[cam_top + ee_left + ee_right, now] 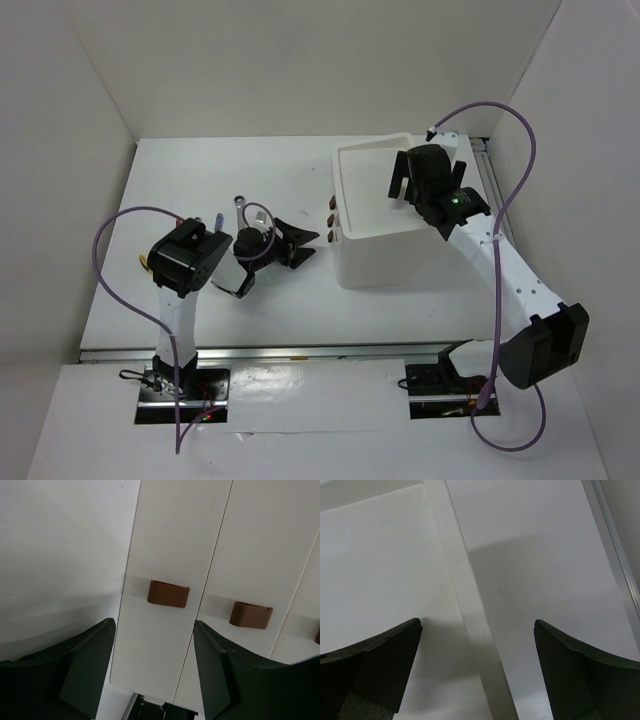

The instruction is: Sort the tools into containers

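Observation:
The white box unit [385,245] stands right of centre, with a rimmed top tray [345,160] and dark red-brown drawer handles [330,216] on its left face. My left gripper [312,244] is open and empty, pointing at those drawers just short of them. In the left wrist view the left gripper [155,635] frames a drawer front with one handle [168,593], and another handle [251,615] sits to its right. My right gripper [401,187] is open and empty above the top tray; the right wrist view [477,630] shows it over the tray rim [465,605]. A silver wrench [240,204] lies behind my left arm.
A blue handle tip [218,217] and a yellow tip [145,263] stick out from under my left arm; other tools are hidden. White walls enclose the table on three sides. A metal rail [615,565] runs along the table's right edge.

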Tool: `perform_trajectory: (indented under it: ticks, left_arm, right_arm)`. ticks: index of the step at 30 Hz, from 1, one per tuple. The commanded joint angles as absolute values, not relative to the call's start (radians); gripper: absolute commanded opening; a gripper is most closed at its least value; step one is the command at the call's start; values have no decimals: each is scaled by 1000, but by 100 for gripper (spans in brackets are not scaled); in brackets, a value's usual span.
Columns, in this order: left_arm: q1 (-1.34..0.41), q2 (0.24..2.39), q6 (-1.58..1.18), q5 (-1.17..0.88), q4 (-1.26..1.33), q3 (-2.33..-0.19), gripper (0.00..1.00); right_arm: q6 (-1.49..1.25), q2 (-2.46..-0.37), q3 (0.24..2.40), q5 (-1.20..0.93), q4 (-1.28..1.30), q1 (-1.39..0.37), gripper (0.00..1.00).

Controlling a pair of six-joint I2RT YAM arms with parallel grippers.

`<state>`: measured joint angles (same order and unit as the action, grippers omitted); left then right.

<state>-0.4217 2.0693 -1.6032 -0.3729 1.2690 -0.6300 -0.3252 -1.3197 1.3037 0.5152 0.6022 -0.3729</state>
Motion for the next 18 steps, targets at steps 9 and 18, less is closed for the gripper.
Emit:
perform_trajectory:
  ticks: [9, 18]
  left_arm:
    - [-454, 2101, -1681, -377, 1810, -769, 74]
    - [-463, 2092, -1704, -368, 1827, -805, 72]
  right_arm:
    - [-310, -1324, 1267, 509, 680, -367, 100]
    - [-301, -1342, 1258, 509, 680, -367, 100]
